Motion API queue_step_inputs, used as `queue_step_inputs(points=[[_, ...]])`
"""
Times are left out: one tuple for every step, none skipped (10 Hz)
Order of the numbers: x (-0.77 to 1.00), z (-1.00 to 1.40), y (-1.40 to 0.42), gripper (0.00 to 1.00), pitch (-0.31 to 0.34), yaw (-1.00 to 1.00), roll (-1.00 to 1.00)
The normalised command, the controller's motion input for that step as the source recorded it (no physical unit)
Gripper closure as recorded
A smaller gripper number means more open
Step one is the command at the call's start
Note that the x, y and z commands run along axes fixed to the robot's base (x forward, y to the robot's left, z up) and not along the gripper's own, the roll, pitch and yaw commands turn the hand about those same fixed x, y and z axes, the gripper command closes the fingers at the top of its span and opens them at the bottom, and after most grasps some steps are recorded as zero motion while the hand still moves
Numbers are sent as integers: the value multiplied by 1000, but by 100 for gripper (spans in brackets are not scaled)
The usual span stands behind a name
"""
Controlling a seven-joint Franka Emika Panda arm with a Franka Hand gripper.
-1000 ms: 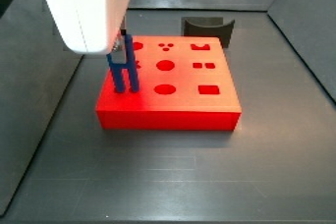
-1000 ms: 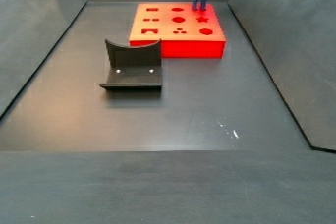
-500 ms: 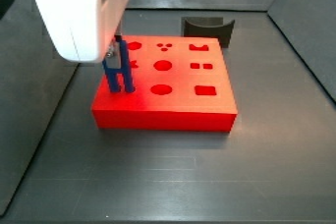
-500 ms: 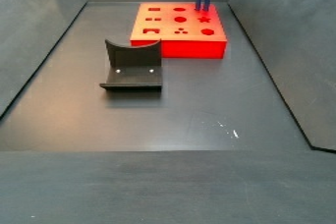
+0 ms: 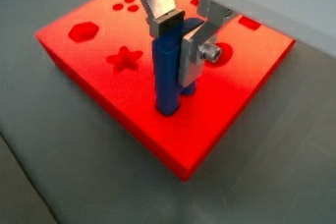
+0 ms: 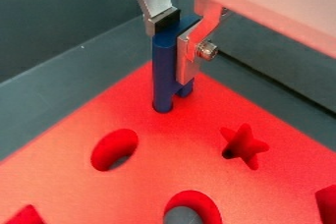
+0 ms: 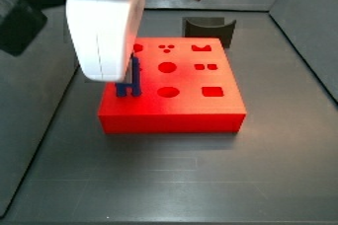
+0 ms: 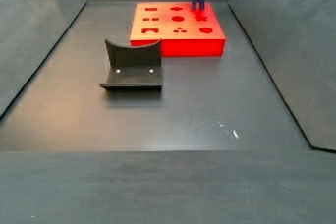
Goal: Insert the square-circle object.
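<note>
The square-circle object [image 5: 168, 76] is a slim dark blue two-pronged piece. It stands upright with its prongs in holes near one edge of the red block [image 5: 92, 66]. My gripper [image 5: 182, 39] is directly above it. Its silver fingers are closed on the piece's upper end, one on each side, as both wrist views show [image 6: 164, 76]. In a side view the white gripper body [image 7: 103, 32] sits low over the block and hides most of the piece [image 7: 126, 88]. In a side view from farther off the piece [image 8: 199, 2] shows at the block's far right corner.
The red block [image 7: 185, 106] has several other shaped holes, all open. A dark grey curved holder [image 8: 132, 66] stands on the dark floor apart from the block and shows behind it in a side view [image 7: 208, 29]. Sloped dark walls surround the floor.
My gripper has moved down with the blue piece in it. The piece now stands lower in the block, with less of it showing above the red top.
</note>
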Motion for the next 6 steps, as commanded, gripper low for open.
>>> queue_step_inputs(points=[[-51,-974,0,100,110,117,0],[-97,-1000,-20,100,94,97,0],[-109,-1000,-37,100,90,80,1],[-71,-794,-43,100,51,43,0],[0,-34,6,100,0,0,0],[0,0,0,100,0,0,0]])
